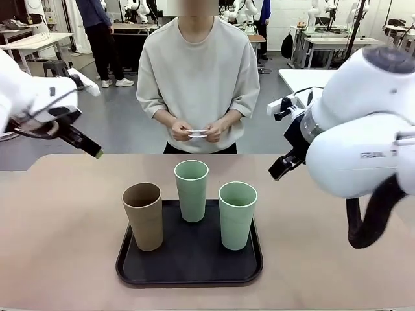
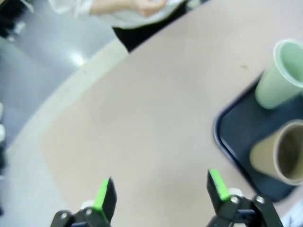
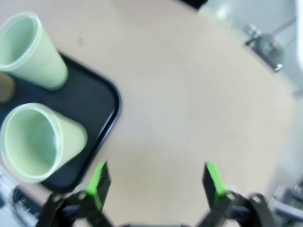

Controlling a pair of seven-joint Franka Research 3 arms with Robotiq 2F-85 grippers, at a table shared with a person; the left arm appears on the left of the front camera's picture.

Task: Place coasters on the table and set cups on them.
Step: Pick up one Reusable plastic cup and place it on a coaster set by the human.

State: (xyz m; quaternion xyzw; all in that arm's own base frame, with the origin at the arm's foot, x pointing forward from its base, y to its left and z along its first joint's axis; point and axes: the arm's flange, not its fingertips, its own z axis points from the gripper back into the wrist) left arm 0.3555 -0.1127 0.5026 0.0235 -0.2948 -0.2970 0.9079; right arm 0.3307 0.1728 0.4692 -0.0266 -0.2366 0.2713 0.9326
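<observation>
Centrally, three cups [image 1: 192, 188] stand on a black tray [image 1: 188, 273]; left pincer [image 2: 161, 189] and right pincer [image 3: 156, 182] hover spread apart; person [image 1: 198, 71] holds coasters [image 1: 198, 134].

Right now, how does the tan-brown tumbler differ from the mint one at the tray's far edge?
Colour: the tan-brown matte handleless tumbler is brown, the pale mint green matte tumbler green. Place: the brown one stands at the left of the black rounded-rectangle tray, nearer the robot; the mint one at its far edge, mid-width. Shared: both upright, tapered, on the tray.
</observation>
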